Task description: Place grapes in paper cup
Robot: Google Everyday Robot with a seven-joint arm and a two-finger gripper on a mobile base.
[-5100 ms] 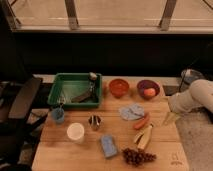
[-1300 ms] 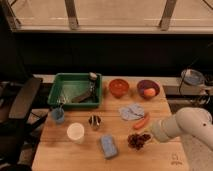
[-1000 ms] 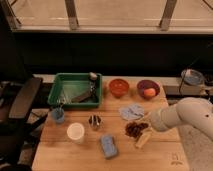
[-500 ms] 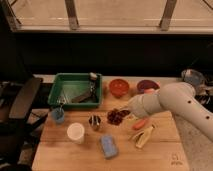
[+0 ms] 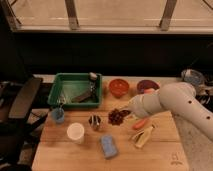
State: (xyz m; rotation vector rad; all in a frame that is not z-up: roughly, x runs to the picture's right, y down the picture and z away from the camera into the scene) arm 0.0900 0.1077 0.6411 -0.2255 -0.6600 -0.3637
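Right of the paper cup, beyond the metal cup, the gripper hangs over the wooden tabletop, jaws pinched on the grapes. The dark, knobbly bunch dangles loosely: it could clip the shiny metal cup on the way, or catch the light, thin-walled white paper cup's rim and tip it.

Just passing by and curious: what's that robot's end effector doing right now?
End effector: closed on the grapes, beside the metal cup.
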